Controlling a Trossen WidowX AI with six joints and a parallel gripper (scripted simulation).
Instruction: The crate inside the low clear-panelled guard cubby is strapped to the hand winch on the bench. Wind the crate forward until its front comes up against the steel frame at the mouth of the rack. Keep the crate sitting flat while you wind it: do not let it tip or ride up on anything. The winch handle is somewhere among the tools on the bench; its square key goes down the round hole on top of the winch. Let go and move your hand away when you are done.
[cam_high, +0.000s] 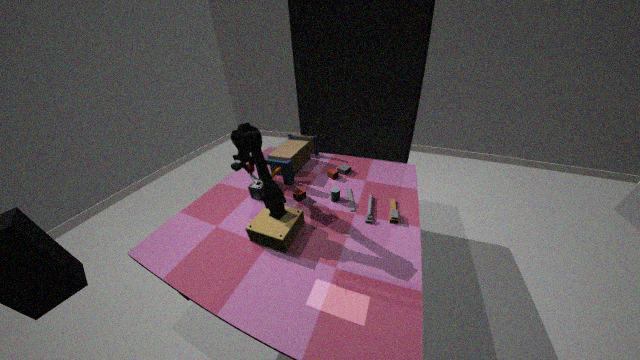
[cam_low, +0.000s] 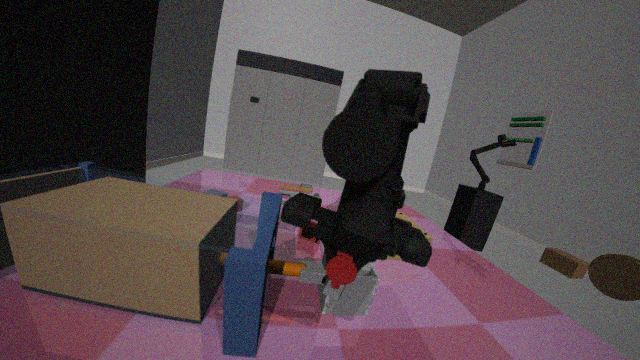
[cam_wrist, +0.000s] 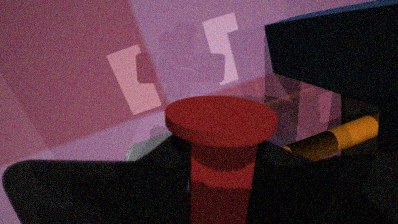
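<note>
Presently, my jaws grip the red handle knob over the winch; the key seems seated. Crate, flat, short of the blue frame: winding and release remain. Top view: long axis 1-to-7 o'clock, front toward 7.

I see a bench top checkered in pink and dusky red. Directly on it sit the arm's yellow base block, the grey winch, small blocks, a dark cylinder, and three slender tools beyond the cylinder, lying roughly side by side.
</note>
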